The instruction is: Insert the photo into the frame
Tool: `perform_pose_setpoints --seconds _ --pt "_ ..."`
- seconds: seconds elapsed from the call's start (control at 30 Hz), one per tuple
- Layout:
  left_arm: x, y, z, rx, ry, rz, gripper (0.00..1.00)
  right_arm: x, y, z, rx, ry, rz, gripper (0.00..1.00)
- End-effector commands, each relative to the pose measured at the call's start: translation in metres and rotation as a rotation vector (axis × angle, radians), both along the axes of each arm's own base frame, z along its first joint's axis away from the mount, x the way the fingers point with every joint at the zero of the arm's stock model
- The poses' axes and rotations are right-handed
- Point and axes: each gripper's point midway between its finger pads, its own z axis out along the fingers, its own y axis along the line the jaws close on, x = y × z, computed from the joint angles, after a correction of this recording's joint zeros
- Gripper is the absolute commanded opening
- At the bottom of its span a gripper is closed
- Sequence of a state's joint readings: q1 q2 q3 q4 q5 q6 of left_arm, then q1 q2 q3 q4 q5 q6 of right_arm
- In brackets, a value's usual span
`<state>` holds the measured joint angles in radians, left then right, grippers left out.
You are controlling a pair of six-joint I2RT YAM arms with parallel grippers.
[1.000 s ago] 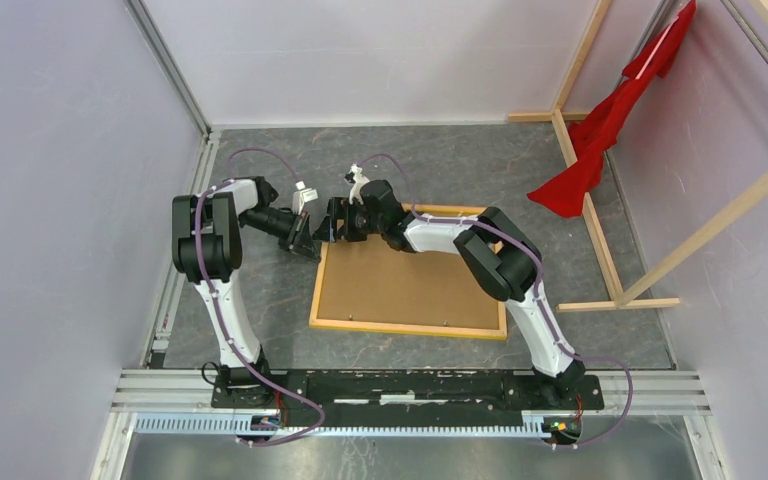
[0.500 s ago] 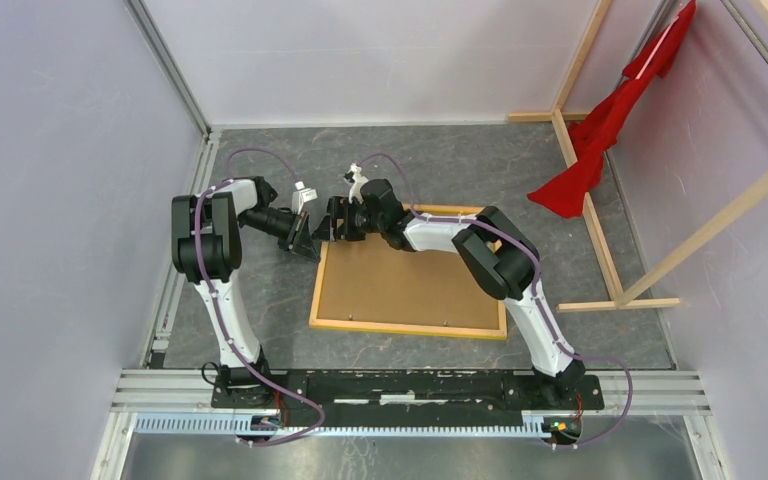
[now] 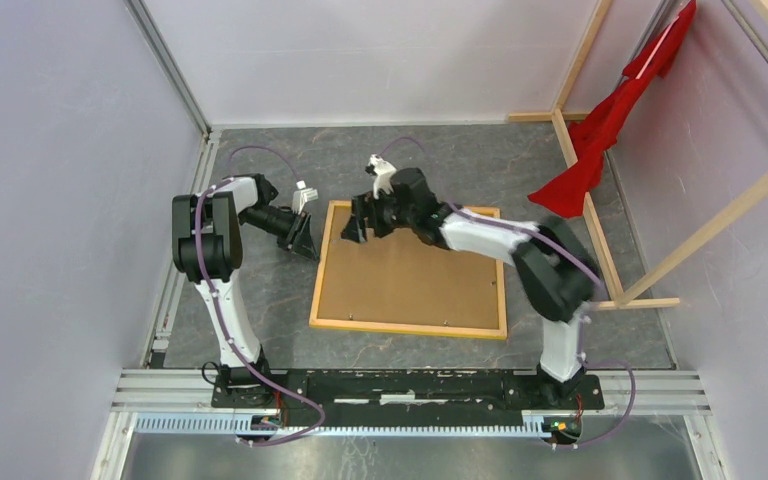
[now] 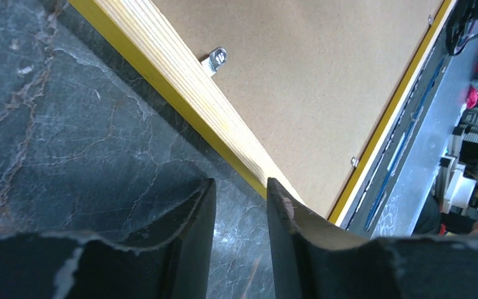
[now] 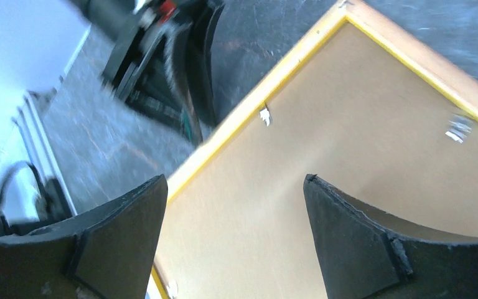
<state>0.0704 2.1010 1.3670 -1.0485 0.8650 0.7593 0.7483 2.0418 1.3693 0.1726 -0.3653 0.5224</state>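
Observation:
The frame (image 3: 405, 328) lies face down on the grey table, its light wood back (image 4: 180, 81) and yellow edge showing. A brown backing board (image 3: 410, 280) fills it, with small metal clips (image 4: 215, 60) along the rail. The photo is hidden. My left gripper (image 3: 305, 240) sits low, just outside the frame's far left rail. Its jaws (image 4: 241, 184) stand a narrow gap apart, and only table shows between them. My right gripper (image 3: 353, 225) hovers over the board near the far left corner. It is wide open (image 5: 235, 177) and holds nothing.
Bare wooden beams (image 3: 600, 240) with a red cloth (image 3: 600, 130) stand at the right, close to the frame's right side. White walls enclose the table on the left and at the back. An aluminium rail (image 3: 410, 385) carries both arm bases at the near edge.
My right arm has swung to the right, and its gripper has left the frame's far left corner and now hangs over the board. The left jaws have parted slightly.

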Motion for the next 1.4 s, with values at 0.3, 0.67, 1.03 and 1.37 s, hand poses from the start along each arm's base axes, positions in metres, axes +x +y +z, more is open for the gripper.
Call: perform_pose_setpoints --seconds 0.3,0.67,1.03,1.37 --pt "-0.006 0.006 0.064 -0.006 -0.232 -0.125 0.81 -0.189 -0.124 -0.026 -0.471 -0.342 0.360 0.86" --pt "-0.046 0.012 0.093 0.057 -0.328 -0.171 1.00 -0.208 -0.116 -0.044 -0.581 -0.451 0.416 0.76" --pt "-0.065 0.015 0.089 0.110 -0.455 -0.181 1.00 -0.193 -0.116 -0.048 -0.646 -0.519 0.381 0.50" --pt "-0.088 0.018 0.081 0.169 -0.663 -0.336 1.00 -0.195 -0.104 -0.041 -0.622 -0.526 0.403 0.22"
